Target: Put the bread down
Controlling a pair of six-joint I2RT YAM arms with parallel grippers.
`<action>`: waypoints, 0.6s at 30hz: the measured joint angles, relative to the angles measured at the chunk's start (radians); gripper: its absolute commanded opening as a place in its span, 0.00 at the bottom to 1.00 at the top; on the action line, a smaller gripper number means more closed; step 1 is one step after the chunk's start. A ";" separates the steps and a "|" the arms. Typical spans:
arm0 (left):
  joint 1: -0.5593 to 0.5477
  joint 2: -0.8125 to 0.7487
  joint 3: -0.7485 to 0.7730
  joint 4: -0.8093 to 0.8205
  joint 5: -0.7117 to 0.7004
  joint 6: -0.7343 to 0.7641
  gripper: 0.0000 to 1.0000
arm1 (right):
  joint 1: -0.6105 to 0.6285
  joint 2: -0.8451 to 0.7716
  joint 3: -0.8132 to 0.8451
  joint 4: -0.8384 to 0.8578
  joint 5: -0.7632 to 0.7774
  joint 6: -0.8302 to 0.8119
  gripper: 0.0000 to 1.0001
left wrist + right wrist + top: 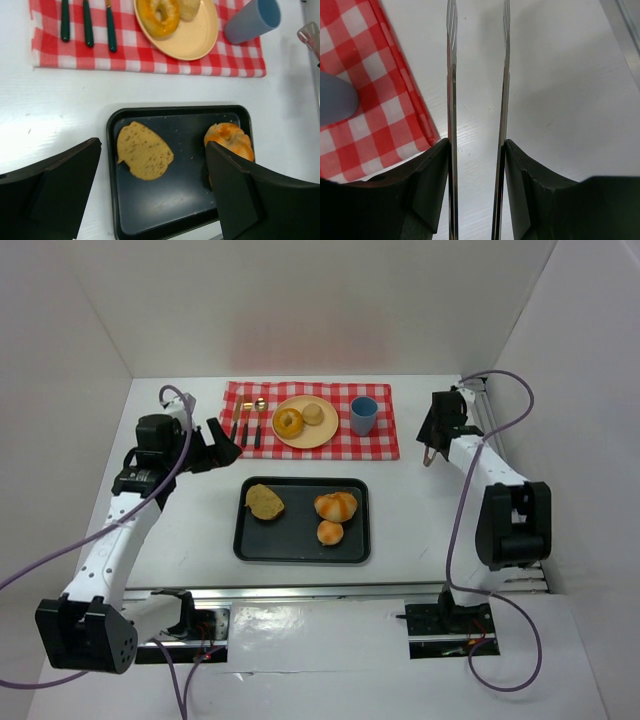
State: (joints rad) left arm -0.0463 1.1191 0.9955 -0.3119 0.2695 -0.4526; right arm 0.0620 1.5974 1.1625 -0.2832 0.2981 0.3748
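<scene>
- Right hand clenched on thin metal tongs, tips seemingly empty, right of black rectangular tray.
- Left hand spread open high up, left of tray's flat brown bread slice.
- Straddle bread squarely; squeeze gently.

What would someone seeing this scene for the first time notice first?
The red-and-white checked cloth at the far side of the white table stands out, bearing a pale yellow round plate with two breads. Nearer, a black rectangular tray holds three more breads. The right gripper clasps thin metal tongs.
</scene>
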 measured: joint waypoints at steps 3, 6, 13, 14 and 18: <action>0.005 -0.032 -0.016 -0.040 -0.023 0.029 0.99 | -0.013 0.071 0.006 0.034 -0.004 0.002 0.54; 0.007 -0.056 -0.019 -0.060 -0.042 0.035 0.99 | -0.016 0.119 0.009 0.060 -0.004 0.002 0.54; 0.008 -0.051 -0.006 -0.137 -0.054 0.034 0.99 | -0.018 0.186 0.010 0.142 0.008 0.003 0.79; 0.008 -0.039 0.006 -0.154 -0.053 0.035 0.99 | -0.020 0.205 0.011 0.151 0.009 0.000 0.86; 0.008 0.003 0.041 -0.203 -0.053 0.039 0.99 | -0.026 0.272 0.052 0.130 0.021 0.001 1.00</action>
State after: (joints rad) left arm -0.0380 1.1225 1.0367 -0.5148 0.2165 -0.4137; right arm 0.0364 1.8698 1.2144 -0.1535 0.3191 0.3759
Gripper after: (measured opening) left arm 0.993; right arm 0.984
